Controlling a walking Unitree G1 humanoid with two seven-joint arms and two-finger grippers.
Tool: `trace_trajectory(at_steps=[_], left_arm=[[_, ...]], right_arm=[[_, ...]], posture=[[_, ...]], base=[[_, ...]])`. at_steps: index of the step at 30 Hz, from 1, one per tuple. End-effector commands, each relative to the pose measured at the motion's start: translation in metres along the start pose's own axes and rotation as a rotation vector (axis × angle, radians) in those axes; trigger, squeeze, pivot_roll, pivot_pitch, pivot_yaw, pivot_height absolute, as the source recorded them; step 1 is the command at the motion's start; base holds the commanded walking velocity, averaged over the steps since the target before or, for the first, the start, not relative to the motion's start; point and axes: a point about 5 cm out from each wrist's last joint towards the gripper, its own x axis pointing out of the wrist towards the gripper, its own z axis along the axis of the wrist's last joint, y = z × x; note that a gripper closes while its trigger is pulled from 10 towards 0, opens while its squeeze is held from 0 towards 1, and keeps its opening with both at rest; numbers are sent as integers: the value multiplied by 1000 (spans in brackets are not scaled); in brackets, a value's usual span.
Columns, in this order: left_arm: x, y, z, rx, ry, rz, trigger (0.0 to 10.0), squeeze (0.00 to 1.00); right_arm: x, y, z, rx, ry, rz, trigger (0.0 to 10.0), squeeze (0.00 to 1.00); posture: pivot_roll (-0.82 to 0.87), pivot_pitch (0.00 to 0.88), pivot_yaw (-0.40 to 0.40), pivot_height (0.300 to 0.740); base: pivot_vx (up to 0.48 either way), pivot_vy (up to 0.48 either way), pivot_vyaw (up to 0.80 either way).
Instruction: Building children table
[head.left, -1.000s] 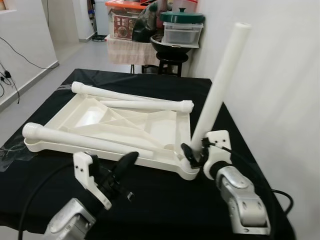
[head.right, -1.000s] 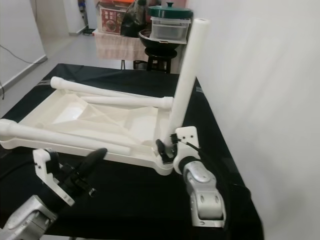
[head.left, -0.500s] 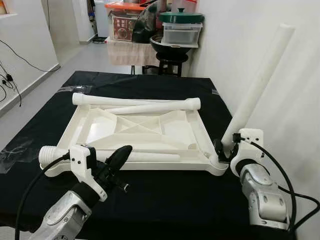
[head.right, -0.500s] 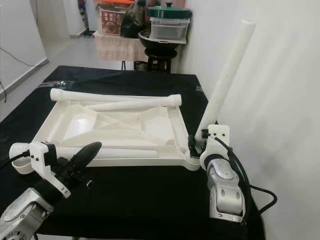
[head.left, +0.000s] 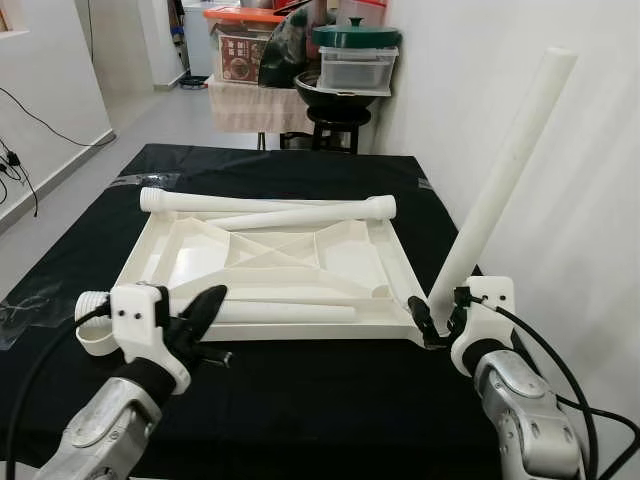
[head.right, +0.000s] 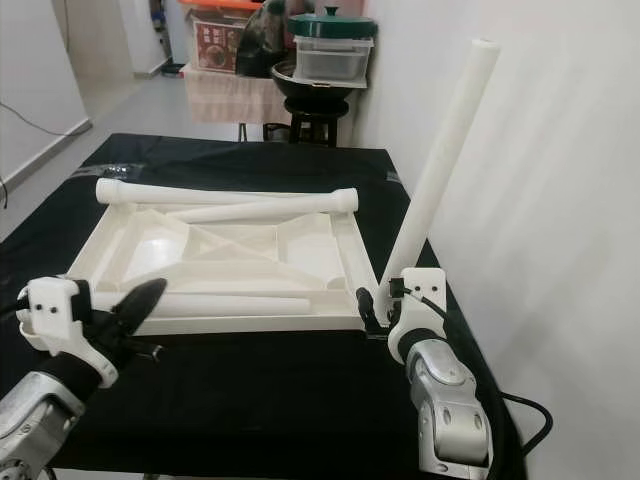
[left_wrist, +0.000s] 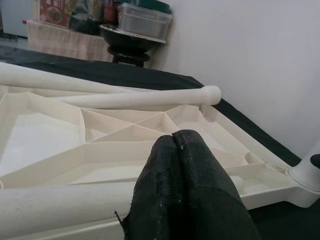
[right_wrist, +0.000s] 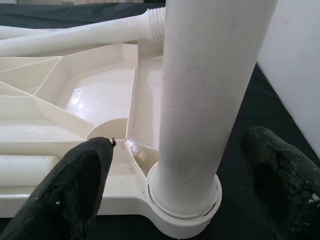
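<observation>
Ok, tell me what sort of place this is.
Probably a room in a home, used for storage. A black-covered table stands against a white wall; behind it a stool carries a pot and lidded containers, with tiled floor leading off.

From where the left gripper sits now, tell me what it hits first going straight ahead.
The left gripper, fingers shut, points across the upturned tabletop. Probably first comes the white wall beyond; depth there is uncertain.
</observation>
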Motion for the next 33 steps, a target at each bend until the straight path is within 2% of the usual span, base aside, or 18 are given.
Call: trace_trajectory(at_steps=[1, 2, 3, 4, 5, 6, 8, 10, 11, 12, 15, 16, 19, 22, 26, 27, 29, 33], left_arm=[[-1, 3, 2, 2, 7, 14, 10000, 0], [-2, 6, 4, -24, 1, 33, 10000, 0], [-5, 15, 9, -58, -27, 97, 10000, 0], [-5, 15, 9, -58, -27, 97, 10000, 0], [-6, 18, 10, -63, -40, 126, 10000, 0], [-6, 18, 10, -63, -40, 126, 10000, 0], [-10, 26, 10, -56, -45, 184, 10000, 0], [-11, 28, 10, -51, -43, 208, 10000, 0], [-12, 28, 10, -73, -42, 202, 10000, 0], [-13, 28, 9, -52, -28, 213, 10000, 0], [-13, 28, 8, -38, -16, 219, 10000, 0], [-15, 28, 5, 3, 5, 234, 10000, 0], [-16, 25, 0, 20, 24, 227, 10000, 0], [-15, 22, -4, -7, 29, 211, 10000, 0], [-12, 20, -9, 28, 52, 174, 10000, 0], [-10, 19, -9, 69, 54, 159, 10000, 0], [-10, 19, -9, 69, 54, 159, 10000, 0], [-10, 19, -8, 105, 49, 165, 10000, 0]], right_arm=[[-3, -1, -1, 8, 5, 12, 10000, 1000], [-7, 0, -3, 9, 7, 51, 10000, 937], [-14, 4, -7, 23, 8, 116, 10000, 725], [-14, 4, -7, 23, 8, 116, 10000, 725], [-16, 6, -8, 25, 8, 136, 10000, 651], [-16, 6, -8, 25, 8, 136, 10000, 651], [-19, 12, -8, 31, 2, 180, 10000, 361], [-20, 14, -8, 32, 1, 194, 10000, 361], [-21, 16, -9, 34, 1, 214, 10000, 239], [-22, 18, -9, 38, 0, 233, 10000, 98], [-23, 19, -8, 42, -1, 245, 10000, 98], [-23, 23, -7, 46, -10, 276, 10000, 0], [-26, 29, -4, 54, -30, 338, 10000, 0], [-26, 35, -3, 54, -45, 375, 10000, 0], [-25, 37, -4, 62, -55, 388, 10000, 0], [-25, 37, -4, 72, -58, 391, 10000, 0], [-25, 37, -4, 72, -58, 391, 10000, 0], [-24, 36, -4, 93, -65, 399, 10000, 0]], posture=[[-53, 0, -58, 740], [-53, 0, -56, 740], [-55, 0, -53, 740], [-55, 0, -53, 740], [-55, 0, -53, 740], [-55, 0, -53, 740], [-57, 0, -53, 740], [-57, 0, -53, 740], [-58, 0, -54, 740], [-59, 0, -55, 740], [-59, 0, -55, 740], [-62, 0, -57, 740], [-64, 0, -59, 740], [-68, 0, -65, 740], [-69, 0, -67, 740], [-75, 0, -64, 740], [-75, 0, -64, 740], [-74, 0, -60, 740]], base=[[0, 0, 0], [0, 0, 0], [0, 0, 0], [0, 0, 0], [0, 0, 0], [0, 0, 0], [0, 0, 0], [0, 0, 0], [0, 0, 0], [0, 0, 0], [0, 0, 0], [0, 0, 0], [0, 0, 0], [0, 0, 0], [0, 0, 0], [0, 0, 0], [0, 0, 0], [0, 480, 0]])
